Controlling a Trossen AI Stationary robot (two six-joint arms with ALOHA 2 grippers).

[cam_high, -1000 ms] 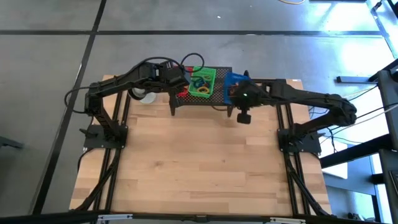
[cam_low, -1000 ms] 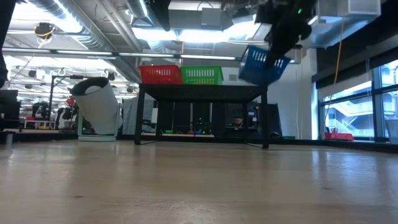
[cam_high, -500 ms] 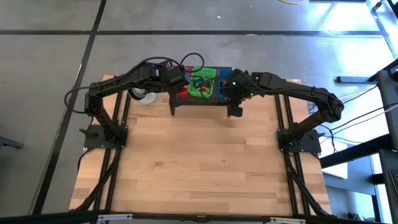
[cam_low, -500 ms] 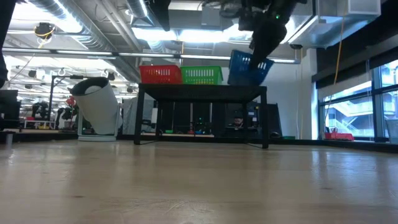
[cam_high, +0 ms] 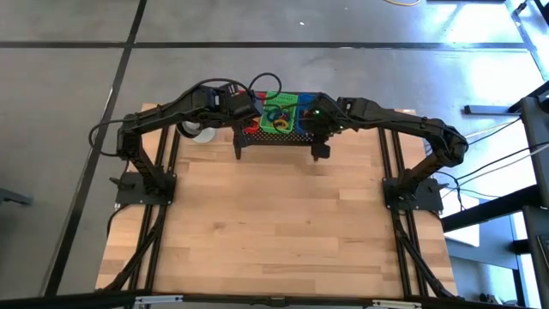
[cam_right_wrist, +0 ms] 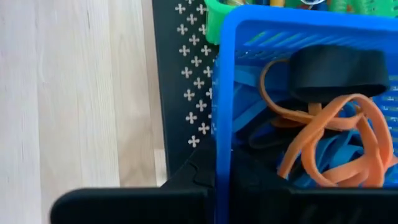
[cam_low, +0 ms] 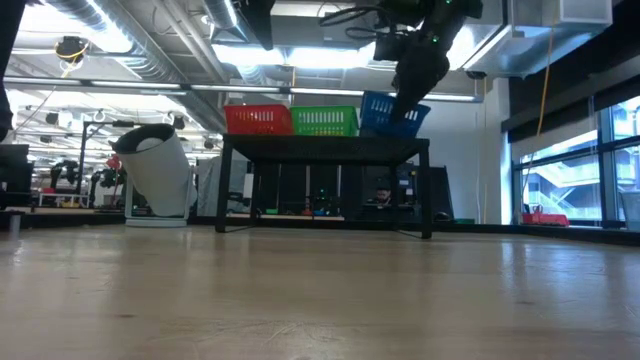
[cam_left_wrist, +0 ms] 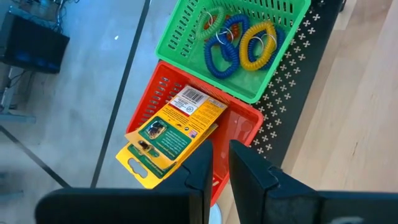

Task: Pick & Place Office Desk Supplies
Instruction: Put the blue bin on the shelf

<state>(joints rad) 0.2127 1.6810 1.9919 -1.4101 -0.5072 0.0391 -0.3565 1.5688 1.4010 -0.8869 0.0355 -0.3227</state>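
A black perforated stand at the table's far middle carries a red bin, a green bin with blue and yellow loops, and a blue bin holding orange loops and a black one. My left gripper hovers over the red bin, slightly open beside two yellow printed packets. At the stand's right end, my right gripper is shut on the blue bin's wall. My left gripper holds nothing, slanting down from above. The red bin shows between the fingers. The packets lie flat, one on the other, over the red bin and jut past its far wall. My right gripper pinches the blue bin's wall on the table's near side, one finger inside the bin and one outside. It slants down from the table's right. The bin is slightly tilted beside the green bin, its bottom at the stand's top.
A white mug stands left of the stand, under my left arm. The wooden table stretches toward the near edge in front of the stand.
My right gripper has carried the blue bin toward the table's left and far edge and a little down. The bin, which hung tilted off the stand's right end, now sits at the stand's top next to the green bin, less tilted.
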